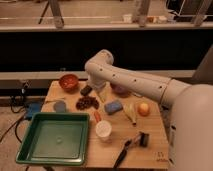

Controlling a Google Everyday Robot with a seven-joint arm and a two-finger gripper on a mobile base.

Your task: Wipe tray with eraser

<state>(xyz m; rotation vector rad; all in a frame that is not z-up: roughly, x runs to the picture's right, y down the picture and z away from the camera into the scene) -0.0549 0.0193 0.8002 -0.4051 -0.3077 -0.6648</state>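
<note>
The green tray (30, 159) lies at the front left of the wooden table, with nothing in it. The eraser (86, 90), a small dark block, rests on the table near the back, right of the orange bowl. My gripper (101, 93) hangs at the end of the white arm, pointing down at the table just right of the eraser. The arm hides most of it. I see nothing held in it.
On the table are an orange bowl (68, 81), dark grapes (87, 103), a grey disc (60, 106), a blue sponge (113, 106), a white cup (103, 130), an orange fruit (144, 108), a banana (131, 114) and a black brush (127, 148). A dark counter runs behind.
</note>
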